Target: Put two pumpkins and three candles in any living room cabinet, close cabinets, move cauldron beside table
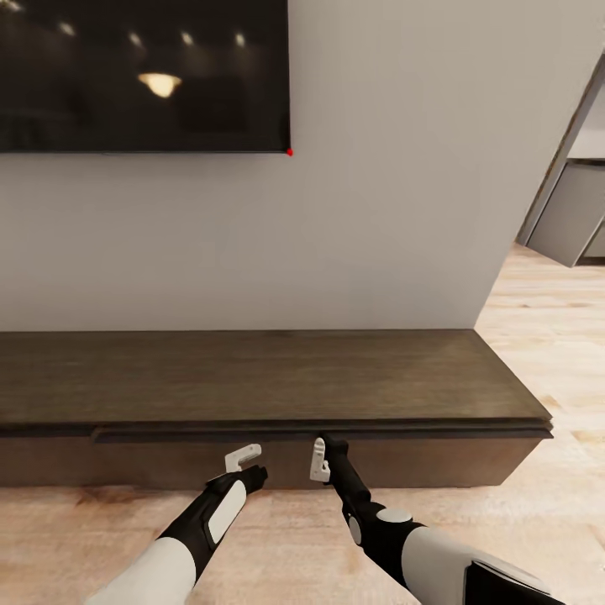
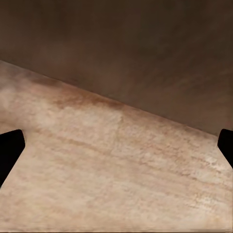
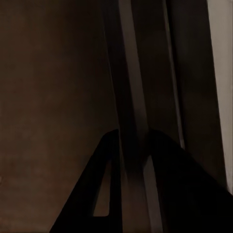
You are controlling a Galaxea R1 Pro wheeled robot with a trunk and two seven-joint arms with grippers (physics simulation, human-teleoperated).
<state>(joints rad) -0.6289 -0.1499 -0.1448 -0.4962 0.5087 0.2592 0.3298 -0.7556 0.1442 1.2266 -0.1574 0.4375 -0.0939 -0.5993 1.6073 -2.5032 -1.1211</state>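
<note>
Dark-brown wood cabinet [image 1: 252, 378] under black TV [image 1: 143, 76], both hands at its front.

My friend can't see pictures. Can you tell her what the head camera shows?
Two robot arms reach toward a long, low dark-brown cabinet on a wood floor, right gripper at its front edge. A black TV hangs above.

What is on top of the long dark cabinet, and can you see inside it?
The cabinet top is bare. A TV hangs above. Its drawer fronts look shut, so the inside is hidden.
</note>
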